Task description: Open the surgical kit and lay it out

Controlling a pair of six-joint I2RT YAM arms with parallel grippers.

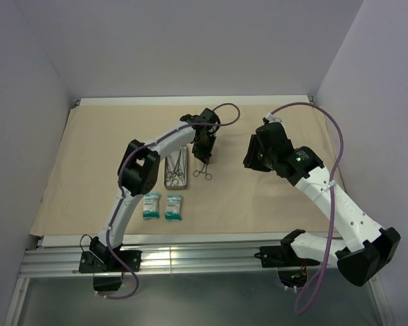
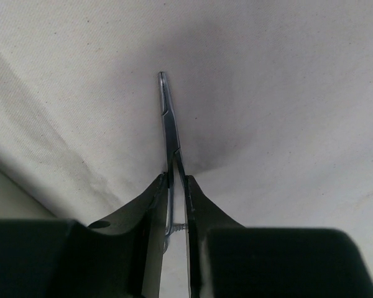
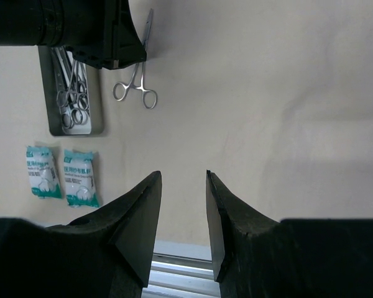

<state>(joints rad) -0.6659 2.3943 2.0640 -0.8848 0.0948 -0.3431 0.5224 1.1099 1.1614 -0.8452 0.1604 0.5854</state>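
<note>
The tan wrap (image 1: 88, 170) lies spread flat over the table. On it the grey metal tray (image 1: 174, 185) holds several ring-handled instruments. Two teal-white packets (image 1: 151, 205) (image 1: 174, 206) lie side by side in front of the tray. My left gripper (image 1: 205, 155) is just right of the tray, shut on silver forceps (image 1: 202, 171). In the left wrist view the forceps (image 2: 170, 124) run out from between the fingers (image 2: 196, 198). My right gripper (image 3: 183, 177) hovers open and empty farther right. It looks over the tray (image 3: 53, 127), the packets (image 3: 42, 172) and the forceps (image 3: 135, 87).
A white board edge (image 1: 190, 100) borders the wrap at the back. An aluminium rail (image 1: 190, 258) runs along the near edge. Pale walls close in on the left, back and right. Purple cables loop over both arms.
</note>
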